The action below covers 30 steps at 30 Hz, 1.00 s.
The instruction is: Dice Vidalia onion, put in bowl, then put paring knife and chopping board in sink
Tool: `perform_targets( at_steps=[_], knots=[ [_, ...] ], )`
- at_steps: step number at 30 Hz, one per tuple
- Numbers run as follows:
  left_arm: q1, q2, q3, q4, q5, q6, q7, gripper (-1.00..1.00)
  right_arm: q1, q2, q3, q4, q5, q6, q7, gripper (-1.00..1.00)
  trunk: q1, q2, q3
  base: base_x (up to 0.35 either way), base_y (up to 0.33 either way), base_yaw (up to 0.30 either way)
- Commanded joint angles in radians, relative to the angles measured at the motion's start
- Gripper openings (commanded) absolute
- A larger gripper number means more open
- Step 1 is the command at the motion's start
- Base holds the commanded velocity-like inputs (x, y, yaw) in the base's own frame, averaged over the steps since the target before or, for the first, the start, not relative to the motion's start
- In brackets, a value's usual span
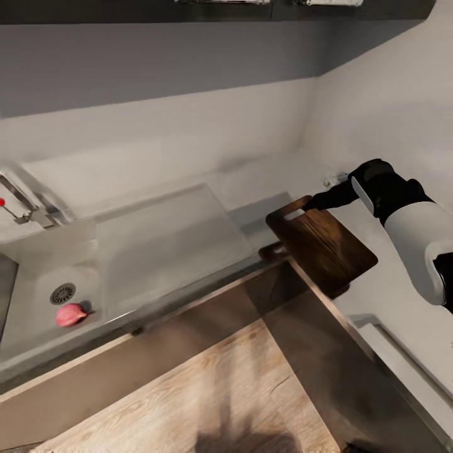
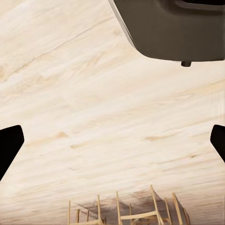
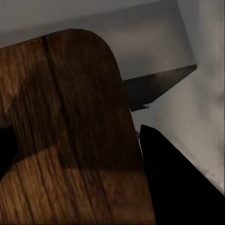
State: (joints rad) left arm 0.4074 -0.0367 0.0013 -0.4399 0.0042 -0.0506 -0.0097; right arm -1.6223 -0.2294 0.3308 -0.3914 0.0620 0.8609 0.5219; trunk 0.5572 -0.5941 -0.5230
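Three cameras, one shared board

The head view looks steeply down over the desk (image 1: 189, 189) and sink (image 1: 38, 296); the right wrist view sits very close on the chopping board (image 3: 70, 131), shared with the head view (image 1: 324, 242); the left wrist view faces pale wooden floor (image 2: 103, 108)

I see the glossy grey table (image 1: 264, 189) running along the wall, with the sink (image 1: 38, 277) set into it at the left. A pinkish onion (image 1: 70, 314) lies in the basin beside the round drain (image 1: 63, 293). Below is pale wood floor (image 1: 207, 402).
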Motion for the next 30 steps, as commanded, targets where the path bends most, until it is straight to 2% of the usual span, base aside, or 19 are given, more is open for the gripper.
perform_targets(
  at_steps=[1, 11, 16, 21, 30],
  knots=[
    [0.001, 0.0, 0.0, -0.001, 0.0, -0.001, -0.001, 1.0, -0.001, -0.001, 0.004, -0.001, 0.004, 0.003, 0.006, -1.0, 0.0, -0.001, 0.001, -0.34, 0.0, 0.0],
    [0.001, 0.0, 0.0, 0.0, 0.0, -0.002, -0.004, 1.0, 0.0, -0.002, 0.002, -0.001, 0.004, 0.003, 0.006, -1.0, 0.0, -0.001, 0.017, -0.33, 0.0, 0.0],
    [0.001, 0.001, 0.001, 0.0, 0.0, -0.002, -0.004, 1.0, -0.001, 0.001, 0.002, -0.001, 0.003, 0.003, 0.006, -1.0, 0.0, -0.001, 0.025, -0.074, 0.0, 0.0],
    [0.001, 0.001, 0.002, 0.0, 0.0, -0.002, -0.004, 1.0, -0.001, 0.017, 0.002, 0.0, 0.003, 0.003, 0.006, -1.0, 0.0, -0.001, 0.033, -0.038, 0.003, 0.0],
    [0.001, 0.002, 0.002, 0.0, 0.0, -0.002, -0.004, 1.0, -0.001, 0.03, 0.002, 0.001, 0.002, 0.003, 0.004, -1.0, 0.0, -0.001, 0.047, -0.238, 0.081, 0.095]
  ],
)
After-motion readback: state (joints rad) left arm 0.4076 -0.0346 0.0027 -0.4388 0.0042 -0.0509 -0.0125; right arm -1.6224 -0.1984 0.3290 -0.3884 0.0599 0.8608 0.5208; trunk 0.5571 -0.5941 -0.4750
